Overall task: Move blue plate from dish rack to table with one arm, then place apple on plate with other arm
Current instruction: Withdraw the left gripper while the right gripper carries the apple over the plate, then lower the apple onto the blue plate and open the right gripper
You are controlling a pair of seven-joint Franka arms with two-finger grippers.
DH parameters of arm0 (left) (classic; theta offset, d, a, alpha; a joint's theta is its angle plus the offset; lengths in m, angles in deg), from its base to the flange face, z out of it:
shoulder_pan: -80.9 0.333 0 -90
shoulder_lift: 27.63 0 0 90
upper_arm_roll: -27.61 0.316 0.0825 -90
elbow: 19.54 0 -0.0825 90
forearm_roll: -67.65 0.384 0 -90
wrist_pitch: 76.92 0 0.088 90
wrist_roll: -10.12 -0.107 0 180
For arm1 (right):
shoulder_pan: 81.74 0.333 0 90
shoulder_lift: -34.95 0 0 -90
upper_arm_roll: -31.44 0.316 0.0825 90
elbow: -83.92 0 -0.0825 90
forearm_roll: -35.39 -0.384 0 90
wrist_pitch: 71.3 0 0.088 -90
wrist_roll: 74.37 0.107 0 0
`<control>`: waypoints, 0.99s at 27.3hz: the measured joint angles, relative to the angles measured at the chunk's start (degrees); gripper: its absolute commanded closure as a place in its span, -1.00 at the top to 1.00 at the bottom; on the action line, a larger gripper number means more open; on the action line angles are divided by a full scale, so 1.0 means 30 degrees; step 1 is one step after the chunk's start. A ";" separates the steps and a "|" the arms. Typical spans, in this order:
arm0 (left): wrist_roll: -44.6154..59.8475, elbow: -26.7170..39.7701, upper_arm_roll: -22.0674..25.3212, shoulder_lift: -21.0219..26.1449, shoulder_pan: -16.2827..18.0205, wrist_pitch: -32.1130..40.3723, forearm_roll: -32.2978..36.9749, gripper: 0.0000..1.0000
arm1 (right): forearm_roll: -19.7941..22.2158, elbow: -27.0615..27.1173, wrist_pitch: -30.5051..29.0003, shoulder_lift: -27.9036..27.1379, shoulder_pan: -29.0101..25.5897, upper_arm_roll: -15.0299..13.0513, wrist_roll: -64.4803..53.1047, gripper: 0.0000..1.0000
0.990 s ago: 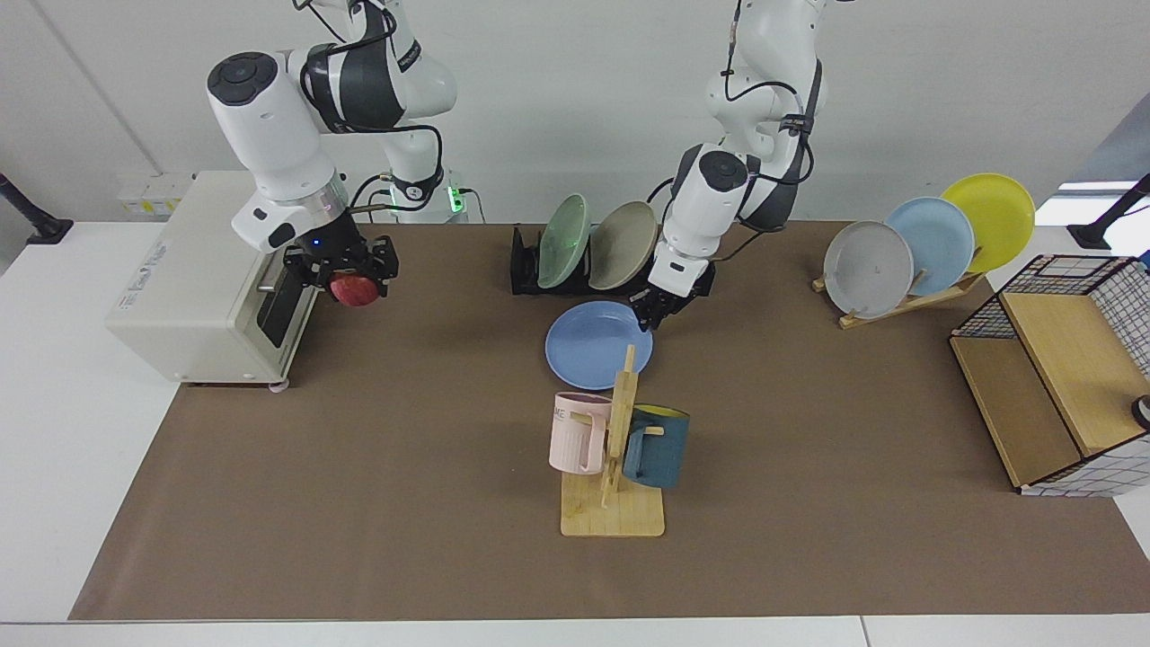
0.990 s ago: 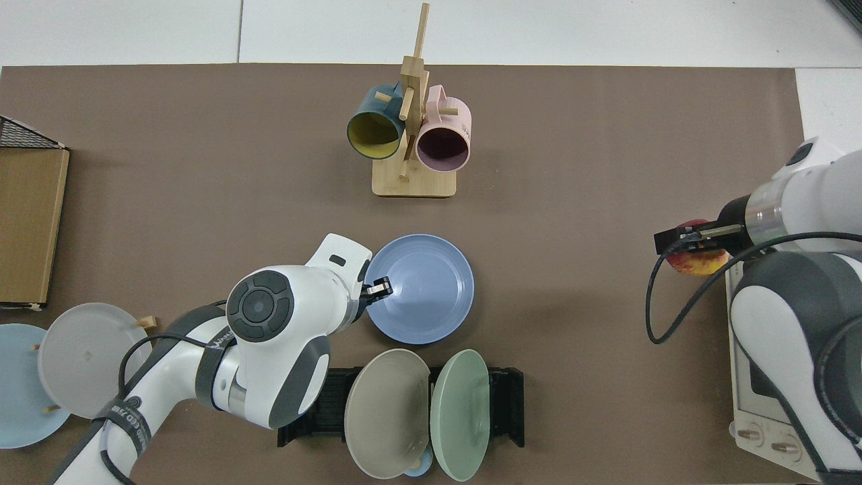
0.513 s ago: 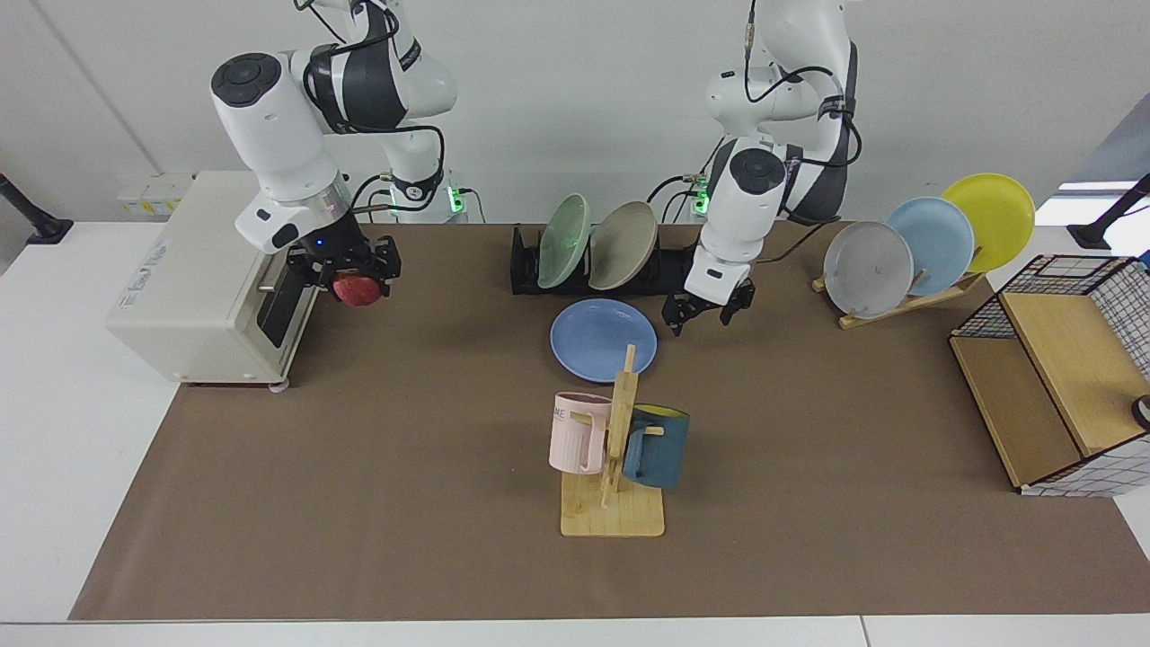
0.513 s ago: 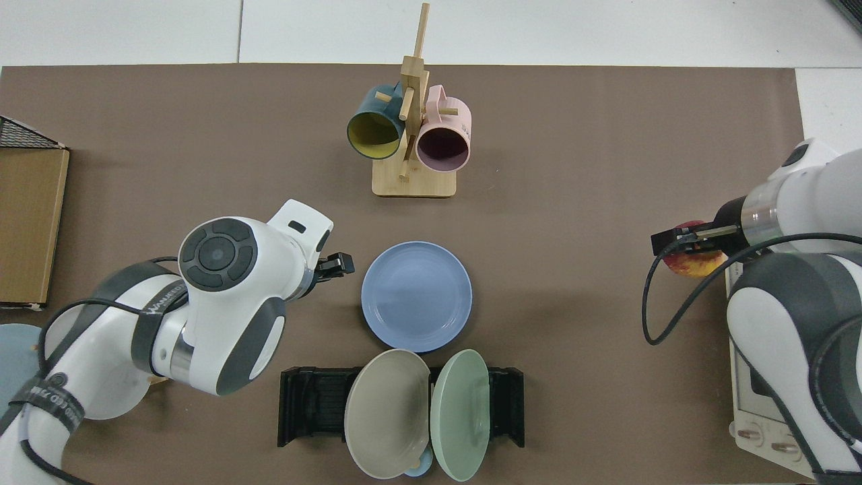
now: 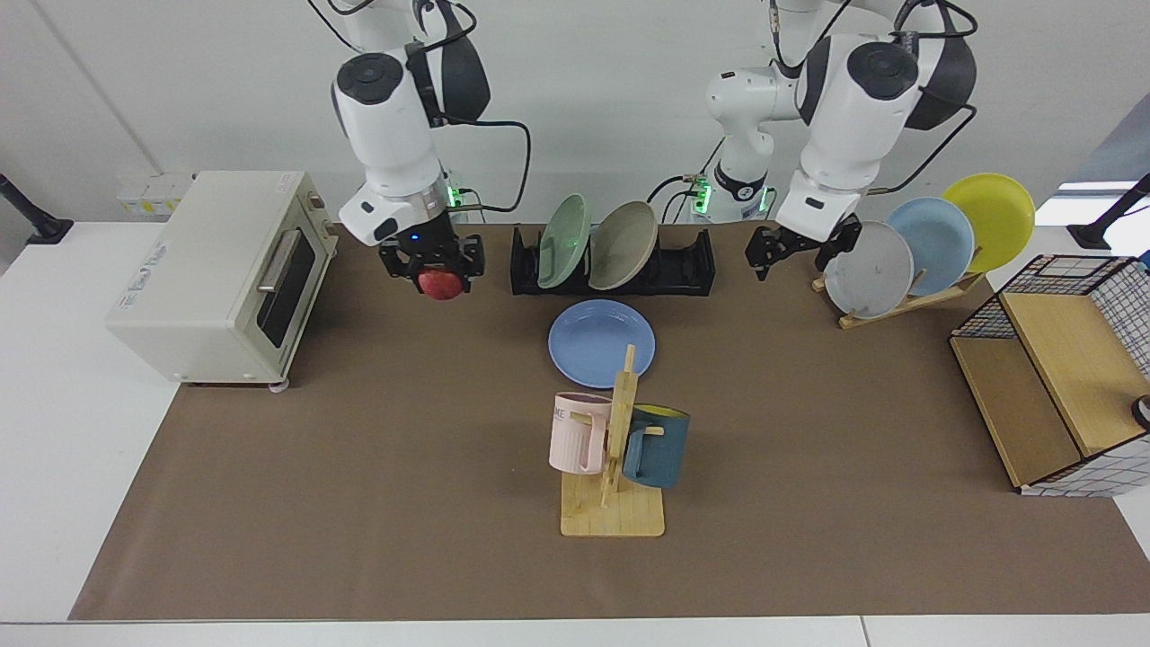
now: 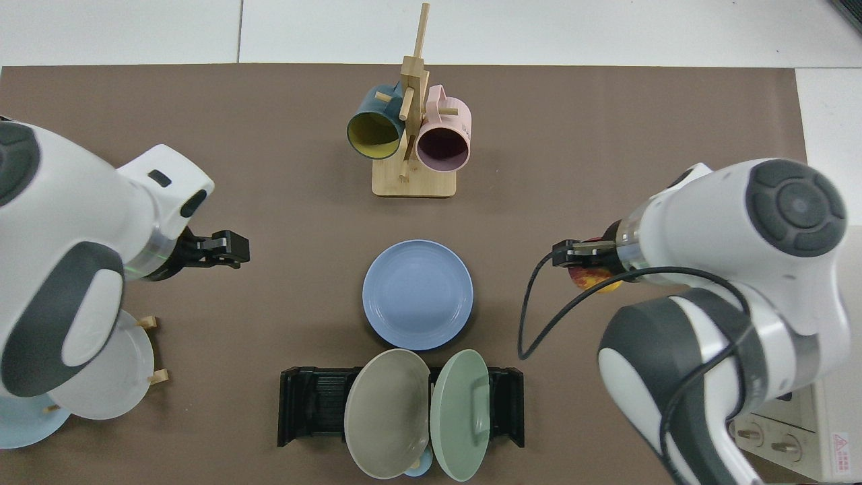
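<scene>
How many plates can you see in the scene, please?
6: blue plate flat on the mat; green and beige in the black rack; grey, pale blue, yellow in the wooden rack.

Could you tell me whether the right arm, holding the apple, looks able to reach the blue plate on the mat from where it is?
Probably yes. The right gripper holds the apple raised, with only bare mat between it and the blue plate; the left gripper is well clear.

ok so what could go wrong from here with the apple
The right gripper carries the apple in the air, not yet above the blue plate; a slip would drop it on the mat. The dish rack stands close behind the plate, so the arm might clip it. The round apple may roll off the shallow plate.
</scene>
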 measured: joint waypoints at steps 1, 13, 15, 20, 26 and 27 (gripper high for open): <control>-0.0364 -0.0201 0.0328 -0.0095 0.0008 0.0230 0.0000 1.00 | 0.0000 0.0001 -0.0212 -0.0143 0.0462 0.0017 0.0729 -1.00; -0.3546 -0.0674 0.2566 -0.1898 0.0014 0.2009 -0.0107 1.00 | 0.0000 0.1493 -0.1544 -0.3264 0.5003 0.0041 0.8255 -1.00; -0.3577 -0.0673 0.2554 -0.1917 0.0004 0.2009 -0.0107 1.00 | 0.0000 0.1706 -0.2009 -0.3813 0.5344 0.0043 0.8915 -1.00; -0.3873 -0.0667 0.2552 -0.1910 0.0003 0.2008 -0.0107 1.00 | 0.0000 0.1939 -0.2879 -0.5065 0.6030 0.0022 1.0338 -1.00; -0.4030 -0.0667 0.2566 -0.1910 0.0003 0.2008 -0.0107 1.00 | 0.0000 0.2412 -0.4240 -0.6869 0.6753 0.0035 1.1430 -1.00; -0.4039 -0.0666 0.2567 -0.1910 0.0003 0.2008 -0.0107 1.00 | -0.0002 0.2473 -0.4540 -0.7153 0.6809 0.0033 1.1476 -1.00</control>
